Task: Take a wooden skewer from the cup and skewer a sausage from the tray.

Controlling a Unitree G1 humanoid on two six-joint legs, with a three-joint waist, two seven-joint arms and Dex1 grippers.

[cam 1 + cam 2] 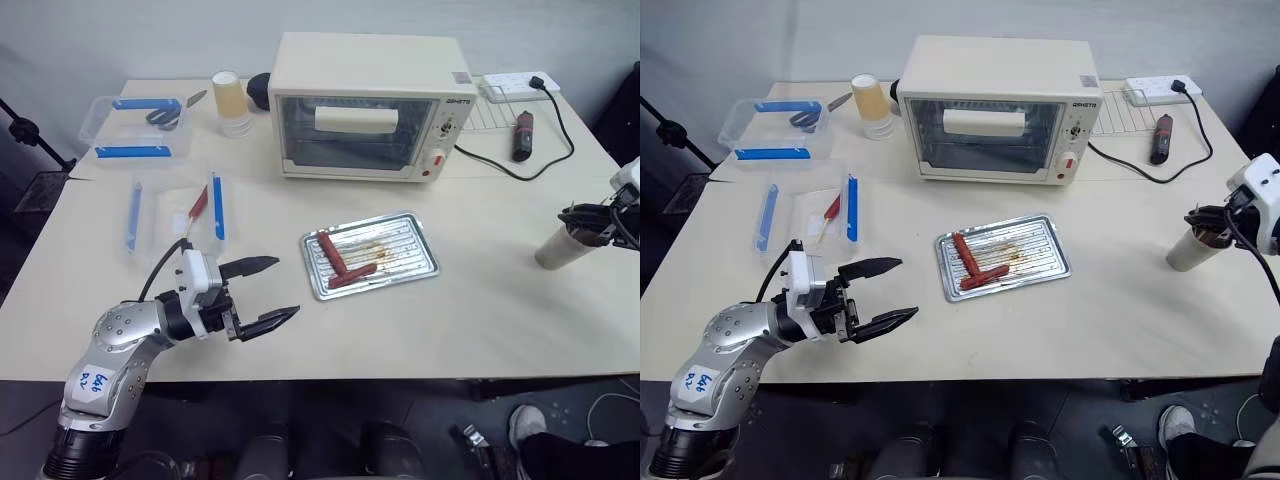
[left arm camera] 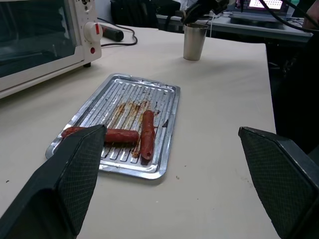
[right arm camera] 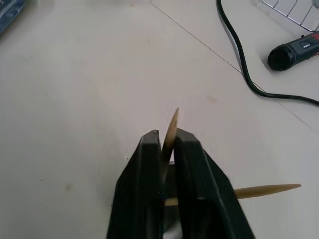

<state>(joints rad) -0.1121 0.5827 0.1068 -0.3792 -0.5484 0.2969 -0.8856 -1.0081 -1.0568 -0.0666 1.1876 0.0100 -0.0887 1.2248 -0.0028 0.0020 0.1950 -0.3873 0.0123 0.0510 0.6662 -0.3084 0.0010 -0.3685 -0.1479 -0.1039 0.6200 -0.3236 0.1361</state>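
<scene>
A wide bare strip of counter (image 1: 480, 320) is left between the tray (image 1: 425, 262) and the cup (image 1: 556, 248), so passage from right to left is unobstructed along the front edge. Bare counter is also seen between the left hand (image 1: 268, 291) and the tray. Behind the tray, the way is blocked by the oven (image 1: 366, 105); further right, a black cable (image 1: 500, 165) and a red-handled tool (image 1: 523, 135) lie across the back. Clear boxes (image 1: 175, 215) occupy the rear left.
</scene>
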